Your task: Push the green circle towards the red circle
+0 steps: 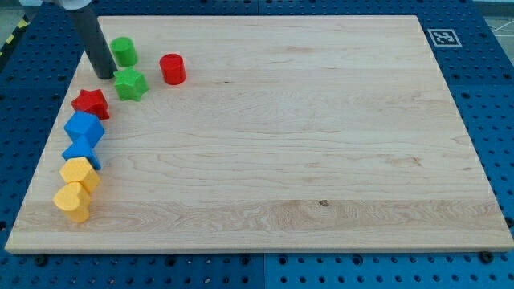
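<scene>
My tip (105,76) left of green circle (123,51), green star (130,83) close beside.

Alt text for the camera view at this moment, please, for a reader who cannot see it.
My tip rests on a wooden board just left of the green circle, with the red circle to that block's right. A green star, red star, two blue and two yellow blocks line the left edge.

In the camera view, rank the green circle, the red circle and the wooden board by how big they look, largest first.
1. wooden board, by far the largest.
2. and 3. red circle and green circle look about alike; the red one is slightly nearer the view's bottom, so I won't rank them.
</scene>
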`<state>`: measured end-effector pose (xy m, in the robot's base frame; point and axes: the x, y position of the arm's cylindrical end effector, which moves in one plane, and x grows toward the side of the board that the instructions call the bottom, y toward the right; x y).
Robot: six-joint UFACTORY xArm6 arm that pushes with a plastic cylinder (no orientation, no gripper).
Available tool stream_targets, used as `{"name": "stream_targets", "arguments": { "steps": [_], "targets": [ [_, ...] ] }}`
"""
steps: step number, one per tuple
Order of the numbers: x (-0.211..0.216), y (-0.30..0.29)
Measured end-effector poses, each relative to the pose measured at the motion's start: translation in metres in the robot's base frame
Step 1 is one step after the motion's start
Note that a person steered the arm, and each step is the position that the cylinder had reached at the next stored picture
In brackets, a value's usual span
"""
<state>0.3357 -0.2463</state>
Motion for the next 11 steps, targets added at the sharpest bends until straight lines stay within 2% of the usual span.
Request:
{"name": "stream_targets", "arguments": {
  "steps": [1, 3, 4, 5, 7, 8, 11],
  "targets": [
    [-0.050, 0.007],
    [-0.054, 0.006],
    [-0.072, -0.028],
    [-0.126, -0.022],
    [-0.118, -0.011],
    [-0.099, -0.003],
    [-0.095, 0.013]
  ]
}}
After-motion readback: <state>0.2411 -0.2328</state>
